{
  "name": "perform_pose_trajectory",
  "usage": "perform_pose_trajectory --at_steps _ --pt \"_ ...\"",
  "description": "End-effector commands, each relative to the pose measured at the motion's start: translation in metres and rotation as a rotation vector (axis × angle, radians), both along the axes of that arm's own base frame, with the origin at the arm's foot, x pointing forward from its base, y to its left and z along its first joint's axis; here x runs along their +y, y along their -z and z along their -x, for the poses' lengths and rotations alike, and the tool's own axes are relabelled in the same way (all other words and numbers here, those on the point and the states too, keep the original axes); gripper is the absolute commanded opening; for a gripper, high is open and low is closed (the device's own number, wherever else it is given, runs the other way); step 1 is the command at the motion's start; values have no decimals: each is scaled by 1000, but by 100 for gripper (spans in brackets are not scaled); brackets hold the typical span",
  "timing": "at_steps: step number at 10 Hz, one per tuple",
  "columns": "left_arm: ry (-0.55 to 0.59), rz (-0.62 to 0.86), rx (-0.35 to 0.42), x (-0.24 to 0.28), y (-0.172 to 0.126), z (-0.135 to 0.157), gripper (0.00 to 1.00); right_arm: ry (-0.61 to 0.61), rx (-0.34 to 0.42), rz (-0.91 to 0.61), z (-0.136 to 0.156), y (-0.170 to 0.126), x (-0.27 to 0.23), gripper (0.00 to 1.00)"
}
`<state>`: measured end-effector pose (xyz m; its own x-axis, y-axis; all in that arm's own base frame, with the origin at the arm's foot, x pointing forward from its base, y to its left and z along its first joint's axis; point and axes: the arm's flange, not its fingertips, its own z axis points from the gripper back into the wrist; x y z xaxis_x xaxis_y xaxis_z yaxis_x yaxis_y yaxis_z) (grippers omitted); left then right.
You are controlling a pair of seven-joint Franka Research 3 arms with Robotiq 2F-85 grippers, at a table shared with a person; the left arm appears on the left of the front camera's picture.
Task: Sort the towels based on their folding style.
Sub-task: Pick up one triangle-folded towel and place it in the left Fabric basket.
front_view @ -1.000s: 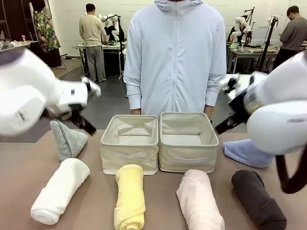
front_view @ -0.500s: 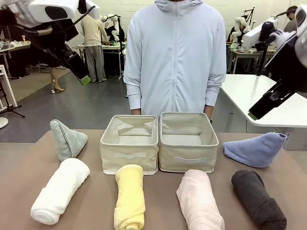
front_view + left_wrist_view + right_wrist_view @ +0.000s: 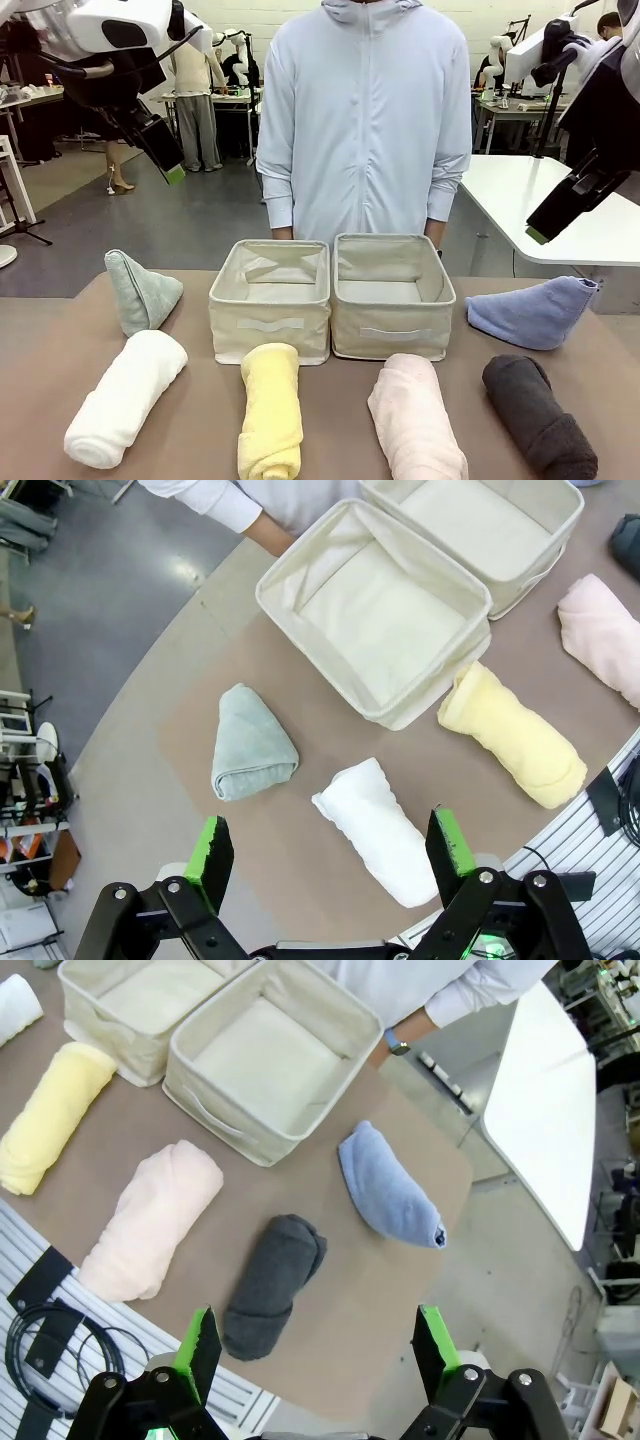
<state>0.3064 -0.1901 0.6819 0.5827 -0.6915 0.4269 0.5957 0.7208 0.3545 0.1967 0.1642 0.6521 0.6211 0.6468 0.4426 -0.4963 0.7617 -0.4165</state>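
Both grippers hang wide open, holding nothing, above six towels laid around two bins.

We see the left gripper [image 3: 330, 850] with its green pads spread fully apart, touching nothing, high up to the left of the bins. The right gripper [image 3: 316, 1345] is spread the same way, high up to their right. The left bin [image 3: 270, 318] and right bin [image 3: 392, 330] stand side by side, each showing a bare fabric floor and a plain strip on its front wall. In front of the bins lie the white roll [image 3: 125, 398], yellow roll [image 3: 271, 408], pink roll [image 3: 415, 415] and dark grey roll [image 3: 538, 412]. The green-grey cone [image 3: 142, 292] sits left of the bins and the blue cone [image 3: 530, 313] right.
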Motion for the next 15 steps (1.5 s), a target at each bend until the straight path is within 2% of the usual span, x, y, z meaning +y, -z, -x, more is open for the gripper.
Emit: perform_pose_trajectory --at_steps 1,3,4,5,6,7,8,9,11,13,14,15 --pt "3 3 -12 -1 -2 4 100 4 -10 -2 -2 7 -2 100" --pt "3 3 -12 -1 -2 4 100 -2 3 0 0 1 0 100" --pt "2 2 -6 0 -2 2 100 -226 207 -82 -23 0 -25 100" --pt "180 152 101 38 -8 -19 100 -364 296 -182 -44 0 -61 100" --pt "260 231 183 75 -5 -38 100 -379 337 -309 -65 1 -103 100" --pt "441 378 258 119 -3 -56 100 -540 404 -443 -86 10 -148 100" --pt "583 505 290 158 -2 -69 100 -649 374 -531 -100 17 -185 100" --pt "679 601 265 190 0 -74 100 -733 292 -634 -111 26 -220 100" --pt "775 653 210 237 10 -75 100 -882 161 -794 -121 48 -278 100" --pt "757 774 140 270 17 -70 100 -912 65 -863 -121 58 -309 100" --pt "737 789 116 279 21 -64 100 -890 36 -881 -118 59 -319 100" --pt "727 783 101 289 23 -56 100 -919 -18 -882 -110 57 -328 100"
